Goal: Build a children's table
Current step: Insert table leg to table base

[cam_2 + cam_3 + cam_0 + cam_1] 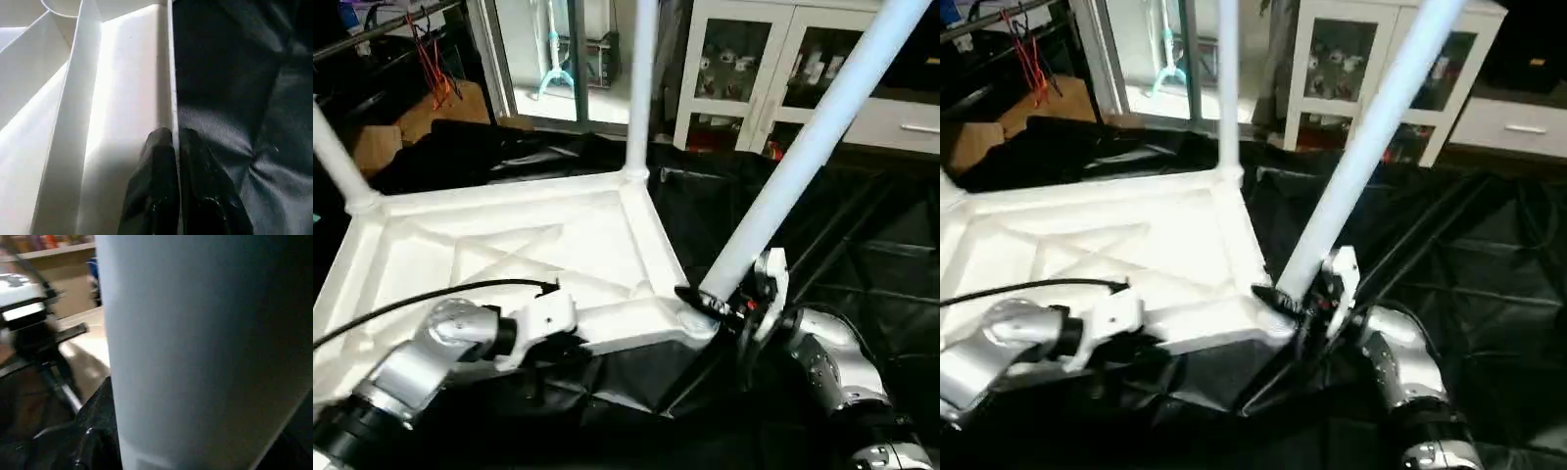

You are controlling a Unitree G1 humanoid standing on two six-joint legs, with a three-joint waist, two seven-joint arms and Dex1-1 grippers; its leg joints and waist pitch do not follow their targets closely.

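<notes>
The children's table's white tabletop (509,245) lies upside down on a black cloth, its X-ribbed underside facing up. One leg (641,88) stands upright in the far right corner socket. Another leg (335,162) rises at the far left corner. A third leg (803,147) leans to the right out of the near right corner socket (690,318). My right gripper (710,302) is shut around this leg's base; a black finger (98,421) shows beside the leg (205,347). My left gripper (171,134) is shut on the tabletop's thin near rim (168,73), with one finger on each side.
The black cloth (862,245) covers the floor around the tabletop. A white cabinet (754,69) with glass doors stands at the back right, and a glass door (558,59) at the back. Cardboard (372,147) lies at the far left. A black cable (411,299) arcs over my left forearm.
</notes>
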